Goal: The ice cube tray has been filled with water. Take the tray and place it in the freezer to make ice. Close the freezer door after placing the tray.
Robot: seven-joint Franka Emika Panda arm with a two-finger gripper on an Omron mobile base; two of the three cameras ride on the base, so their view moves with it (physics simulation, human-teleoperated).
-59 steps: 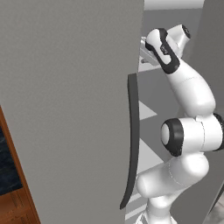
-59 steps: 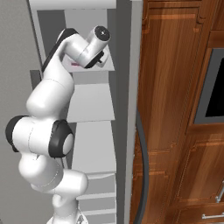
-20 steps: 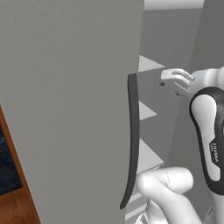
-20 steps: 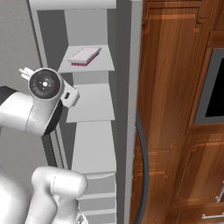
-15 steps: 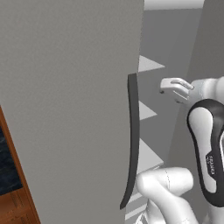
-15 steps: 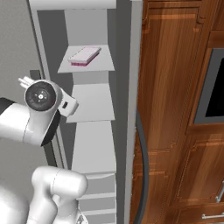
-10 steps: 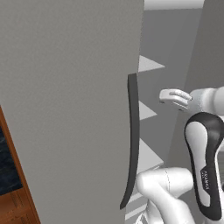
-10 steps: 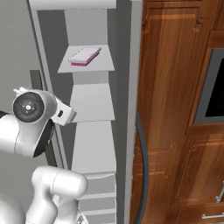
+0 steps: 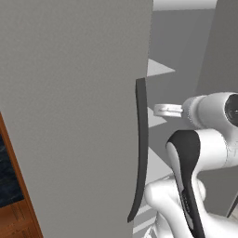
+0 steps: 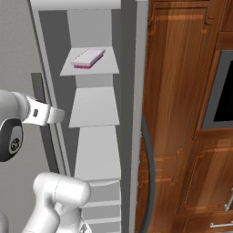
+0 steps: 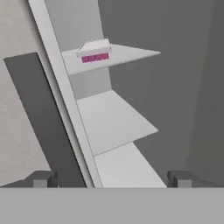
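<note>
**Operator:** Location of the ice cube tray?

**Technician:** The ice cube tray point(image 10: 88, 58) lies flat on the top shelf point(image 10: 98, 68) of the freezer point(image 10: 95, 113), at upper centre-left of the right base view. In the hand view it sits at upper centre, pink rim facing the camera. Nothing is touching it.

**Operator:** Tool condition?

**Technician:** The tool point(image 11: 111, 177) is spread wide and holds nothing. Its fingertips point(image 11: 41, 178) stand at the bottom corners of the hand view, well below the tray. In the right base view the tool is at middle left, beside the freezer opening.

**Operator:** Step in hand?

**Technician:** Placement looks complete. The remaining step, by my judgement, is closing the freezer door point(image 9: 69, 116), which stands open at the right edge of the left base view.

**Operator:** Requirements for the next move?

**Technician:** The tool must be clear of the shelves, then bear on the door panel or its dark handle point(image 9: 141, 148) and swing it shut.

**Operator:** Surroundings and obstructions?

**Technician:** Wood cabinets point(image 10: 182, 113) fill the right of the right base view. The arm itself lies near the door's closing path; it is the likely obstruction.
</note>
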